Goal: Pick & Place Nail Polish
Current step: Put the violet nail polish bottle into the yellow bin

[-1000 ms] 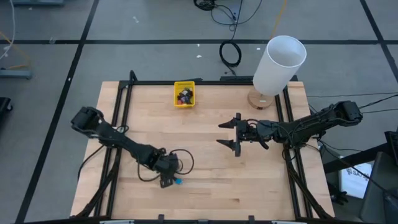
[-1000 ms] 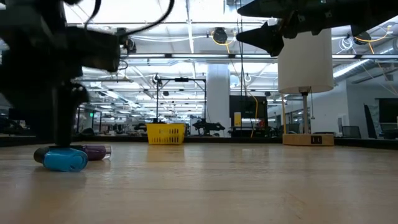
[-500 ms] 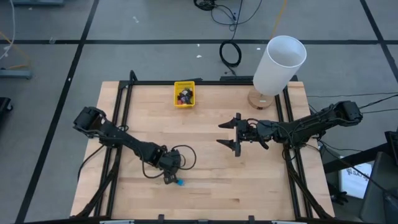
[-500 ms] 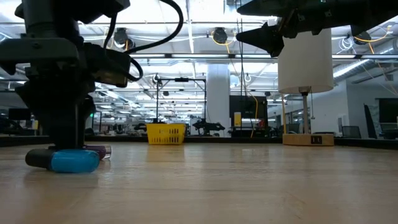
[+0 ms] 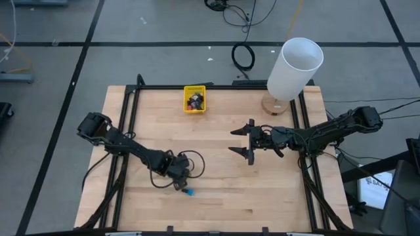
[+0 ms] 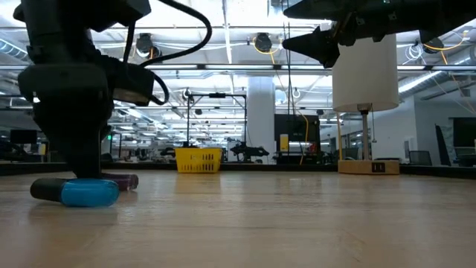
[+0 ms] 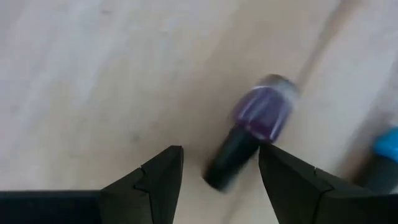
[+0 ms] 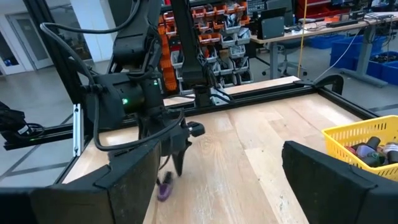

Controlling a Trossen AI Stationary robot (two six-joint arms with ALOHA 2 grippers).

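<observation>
While overhead hides it, purple bottle [image 7: 256, 134] shows wristward.

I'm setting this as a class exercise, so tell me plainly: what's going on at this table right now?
The left claw is open and low over a purple bottle lying on its side on the table, its cap between the fingers. A blue bottle lies just beside it. The yellow bin at the far edge already holds several bottles. The right claw hangs open above mid-table, holding nothing.
</observation>
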